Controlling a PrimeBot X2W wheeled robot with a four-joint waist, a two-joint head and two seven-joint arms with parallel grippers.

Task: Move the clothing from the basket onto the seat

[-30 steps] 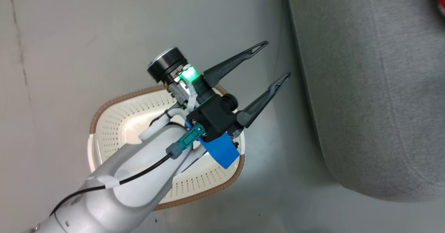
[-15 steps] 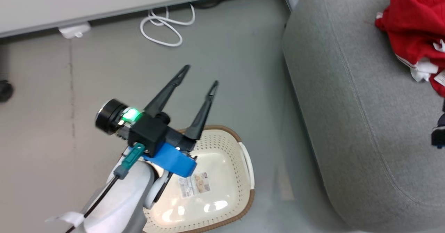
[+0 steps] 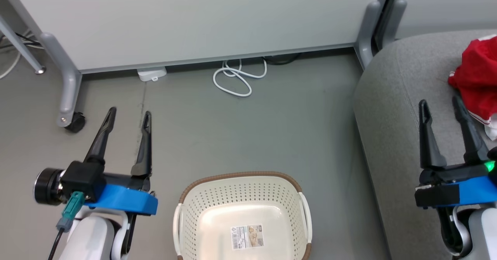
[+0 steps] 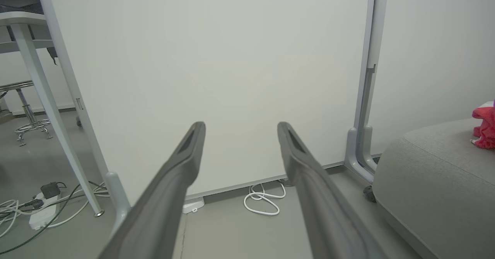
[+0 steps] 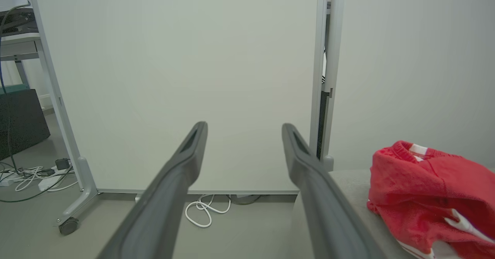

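- Clothing [image 3: 474, 79] is lying heaped on the seat [image 3: 392, 112], far right — the job is looking done.
- Basket [image 3: 240, 175] is sitting bare, near centre.
- Left gripper [image 3: 129, 112] and right gripper [image 3: 439, 101] are hovering with fingers spread, gripping nothing.

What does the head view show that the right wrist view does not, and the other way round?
Head view: the empty basket on the floor and the open left gripper. Right wrist view: a black box at the far left. Both: the red clothing on the seat, the coiled white cable, the open right gripper.
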